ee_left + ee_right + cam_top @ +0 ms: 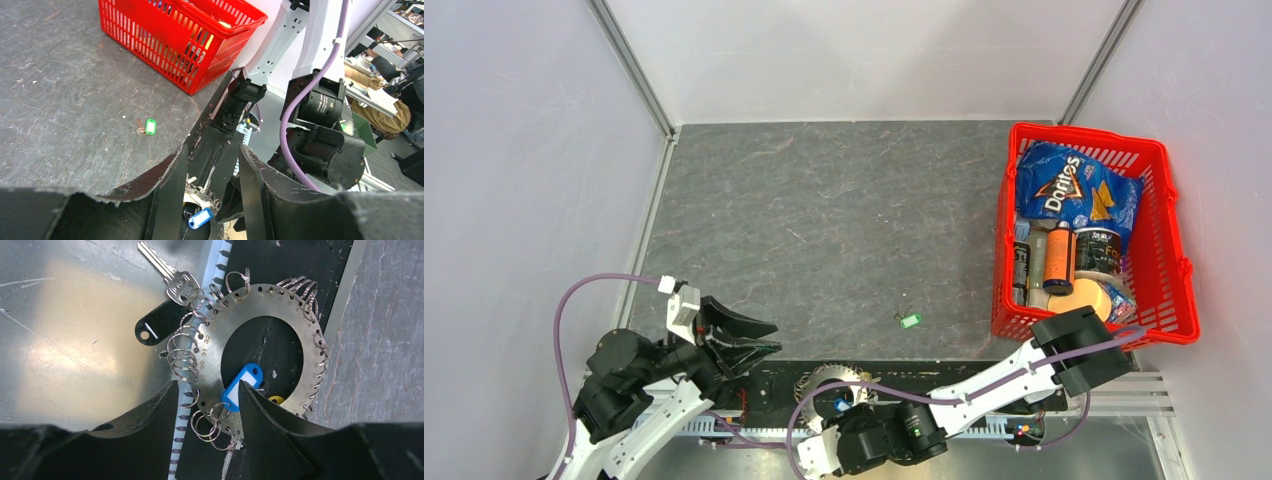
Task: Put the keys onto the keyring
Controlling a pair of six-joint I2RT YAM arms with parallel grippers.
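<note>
The keyring is a flat metal disc with a central hole and small split rings round its rim; it lies on the black strip at the table's near edge. A silver key with a black tag beside it lies against the disc's left rim, its head caught in the split rings. The green-headed key lies alone on the grey mat. My right gripper is open, its fingers straddling the disc's near rim beside a blue tag. My left gripper hangs open and empty to the left.
A red basket with a Doritos bag and bottles stands at the right of the mat. A yellow tag shows in the disc's hole. A bare metal plate lies in front of the disc.
</note>
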